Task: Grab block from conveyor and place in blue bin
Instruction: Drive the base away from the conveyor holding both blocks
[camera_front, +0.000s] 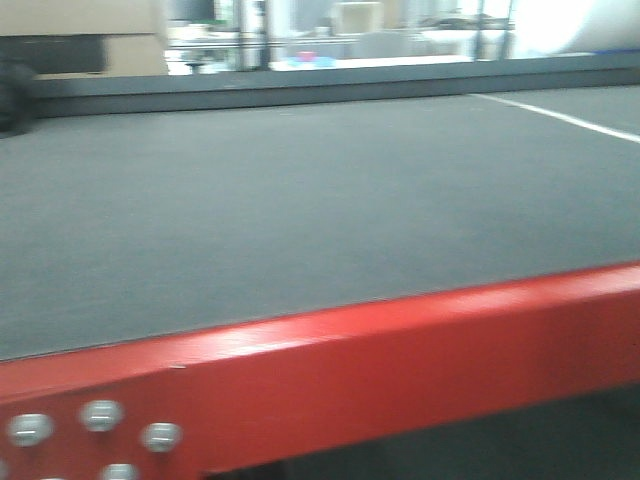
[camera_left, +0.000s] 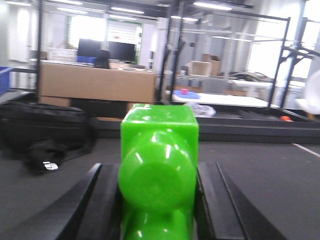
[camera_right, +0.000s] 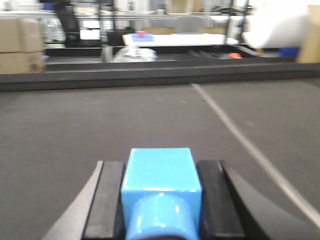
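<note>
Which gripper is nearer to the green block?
Left. The left gripper is shut on the green block; the right gripper holds a blue block, and its view shows no green block.

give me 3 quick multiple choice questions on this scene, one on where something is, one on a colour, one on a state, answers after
1. Where is the green block?
A) in the left gripper
B) lying on the belt
C) in a bin

2. What colour is the beam along the near edge of the conveyor?
A) yellow
B) red
C) white

3. How is the right gripper?
A) open, holding nothing
B) shut on the blue block
C) shut on a cloth

Answers:
1 A, the left wrist view shows it clamped in that gripper.
2 B, the front view shows it plainly red.
3 B, the right wrist view shows it closed against both sides of the block.
</note>
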